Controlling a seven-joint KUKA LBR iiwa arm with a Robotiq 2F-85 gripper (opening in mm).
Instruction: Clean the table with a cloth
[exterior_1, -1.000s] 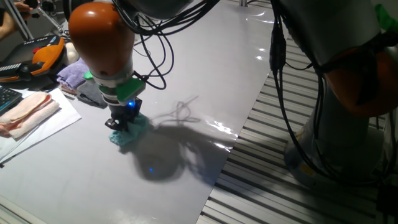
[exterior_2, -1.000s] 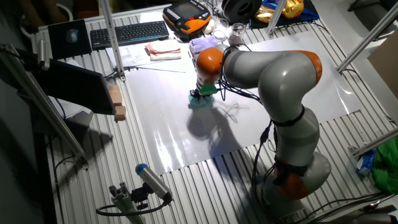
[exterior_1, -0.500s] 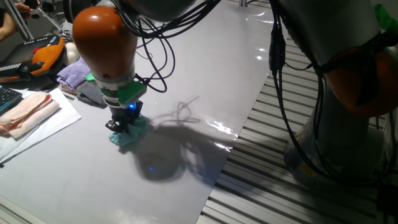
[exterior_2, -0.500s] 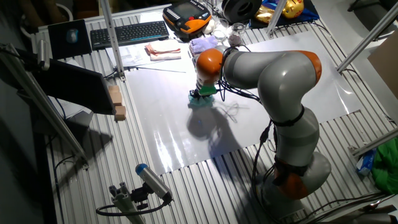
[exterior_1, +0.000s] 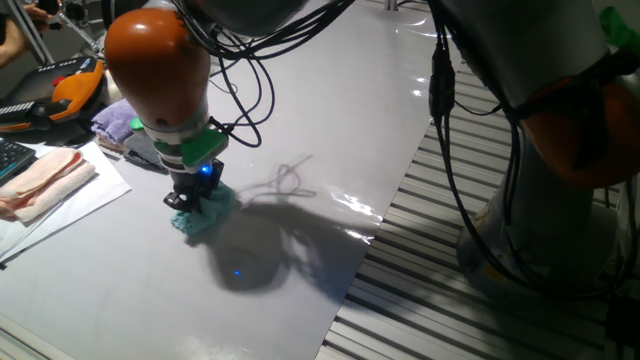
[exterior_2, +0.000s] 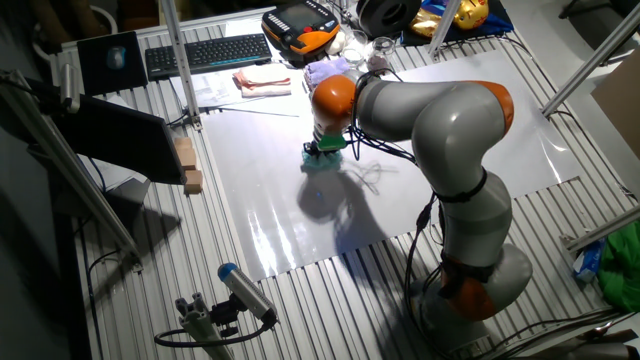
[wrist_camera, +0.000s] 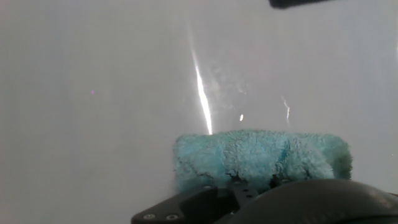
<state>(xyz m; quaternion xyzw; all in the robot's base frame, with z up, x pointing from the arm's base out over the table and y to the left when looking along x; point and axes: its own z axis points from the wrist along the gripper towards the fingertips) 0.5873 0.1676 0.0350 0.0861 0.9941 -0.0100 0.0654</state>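
Pressed down onto the table (exterior_1: 330, 110) — a teal cloth (exterior_1: 203, 212), bunched under the fingers (exterior_1: 190, 200) and touching the glossy pale surface. Closed on the cloth from above, fingers mostly buried in the fluffy pile (only dark tips visible in one fixed view). Seen from the hand view as a turquoise terry roll (wrist_camera: 261, 158) lying across the bottom of the frame, just ahead of the black hand body, with bare white table (wrist_camera: 112, 81) beyond. From the other fixed view, same spot: cloth (exterior_2: 322, 162) near the far-left part of the white sheet, under the orange wrist joint. Close behind it — a lilac cloth (exterior_1: 118, 118) and a dark grey folded cloth (exterior_1: 150, 150), apart from the teal one. Further left, a pink cloth (exterior_1: 45, 180) on paper.
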